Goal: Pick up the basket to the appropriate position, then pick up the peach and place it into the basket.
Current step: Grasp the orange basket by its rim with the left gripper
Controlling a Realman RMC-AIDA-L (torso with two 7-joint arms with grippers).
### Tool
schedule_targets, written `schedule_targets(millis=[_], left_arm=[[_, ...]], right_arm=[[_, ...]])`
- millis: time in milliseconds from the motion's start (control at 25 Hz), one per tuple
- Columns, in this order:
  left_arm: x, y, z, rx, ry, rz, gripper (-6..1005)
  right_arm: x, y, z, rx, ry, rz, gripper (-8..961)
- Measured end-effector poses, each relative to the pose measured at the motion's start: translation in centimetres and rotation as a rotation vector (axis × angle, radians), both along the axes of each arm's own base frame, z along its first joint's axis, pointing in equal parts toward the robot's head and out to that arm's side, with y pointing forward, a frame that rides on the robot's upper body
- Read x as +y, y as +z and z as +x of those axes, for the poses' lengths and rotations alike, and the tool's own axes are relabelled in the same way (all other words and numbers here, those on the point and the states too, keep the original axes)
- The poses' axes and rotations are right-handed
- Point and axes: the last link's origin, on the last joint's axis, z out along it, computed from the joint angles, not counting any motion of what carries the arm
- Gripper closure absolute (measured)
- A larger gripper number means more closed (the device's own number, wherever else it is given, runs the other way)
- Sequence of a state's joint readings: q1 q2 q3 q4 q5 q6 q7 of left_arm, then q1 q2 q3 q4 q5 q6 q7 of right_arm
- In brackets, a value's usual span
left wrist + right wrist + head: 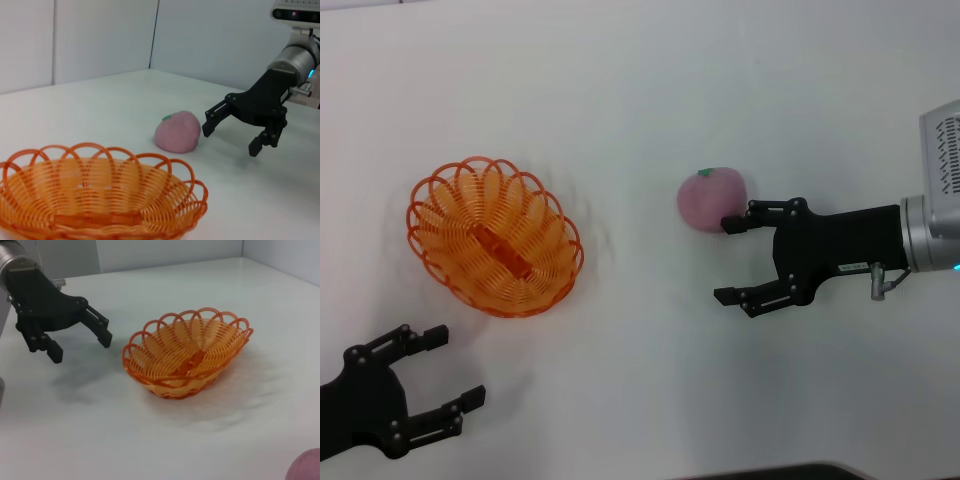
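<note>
The orange wire basket [496, 238] sits upright and empty on the white table at left; it fills the foreground of the left wrist view [100, 200] and shows in the right wrist view [188, 353]. The pink peach [711, 198] with its green leaf rests right of centre [177, 132], and its edge shows [306, 468]. My right gripper [727, 260] is open, its far fingertip against the peach's near side, so the fruit lies outside the jaws [231, 139]. My left gripper [457, 366] is open and empty, near the table's front, apart from the basket [80, 346].
White walls stand behind the table [100, 95]. A dark edge [770, 472] marks the table's front. Bare tabletop separates basket and peach.
</note>
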State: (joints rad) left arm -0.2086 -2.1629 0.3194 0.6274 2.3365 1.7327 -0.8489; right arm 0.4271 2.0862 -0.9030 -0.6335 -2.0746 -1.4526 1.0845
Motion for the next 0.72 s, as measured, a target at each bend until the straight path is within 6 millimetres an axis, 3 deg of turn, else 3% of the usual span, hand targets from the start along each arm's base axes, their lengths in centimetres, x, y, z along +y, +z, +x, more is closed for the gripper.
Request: schedule_targets(millis=[720], left_arm=[[0.04,0.48,0.38,-0.045,-0.002,0.045,173]], right_arm=[[0.27,-0.01,-0.24,0.000,0.008,0.003,11]])
